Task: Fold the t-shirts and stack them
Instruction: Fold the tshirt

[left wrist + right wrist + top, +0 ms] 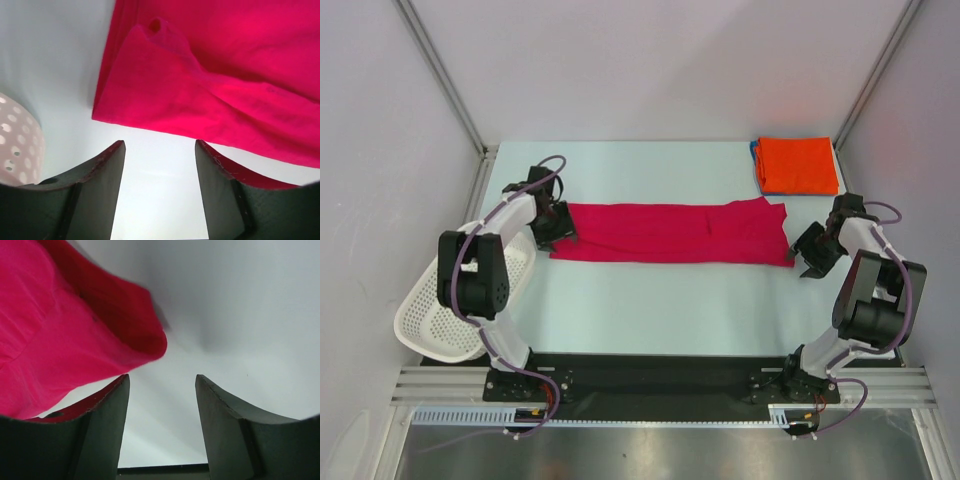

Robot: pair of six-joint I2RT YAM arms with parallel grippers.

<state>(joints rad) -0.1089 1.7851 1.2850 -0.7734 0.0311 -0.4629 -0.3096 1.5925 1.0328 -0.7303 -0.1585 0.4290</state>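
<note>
A crimson t-shirt (675, 233) lies folded into a long flat strip across the middle of the table. It also shows in the left wrist view (210, 85) and in the right wrist view (55, 335). My left gripper (560, 229) is open and empty at the strip's left end, just off its edge (159, 150). My right gripper (802, 250) is open and empty at the strip's right end (161, 382). A folded orange t-shirt (798, 165) lies on a folded blue t-shirt (757, 160) at the back right.
A white perforated basket (455, 305) hangs over the table's left front edge, beside the left arm; its wall shows in the left wrist view (17, 145). Grey walls close in the table on three sides.
</note>
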